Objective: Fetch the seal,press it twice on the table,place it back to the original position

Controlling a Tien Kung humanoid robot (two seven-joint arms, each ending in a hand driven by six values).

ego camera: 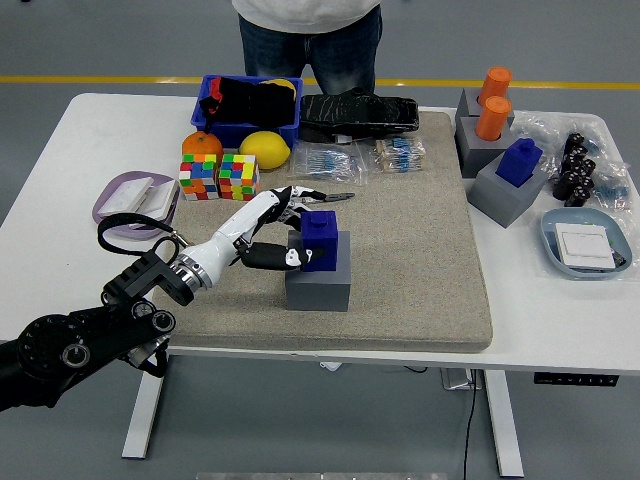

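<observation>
A blue seal [322, 240] stands in a grey block holder [318, 290] on the tan mat [420, 260], left of the mat's middle. My left hand [300, 225] comes in from the lower left and is closed around the seal. Its thumb [270, 256] lies across the seal's near face, while the fingers [305, 192] reach over behind its top. The seal's base sits in the holder. My right arm does not show.
A second blue seal [519, 162] and two orange ones [493, 105] stand in grey holders at the right. Cubes [218, 176], fruit [264, 149] and a blue bin [250, 108] lie behind my hand. A person [308, 40] stands at the far side.
</observation>
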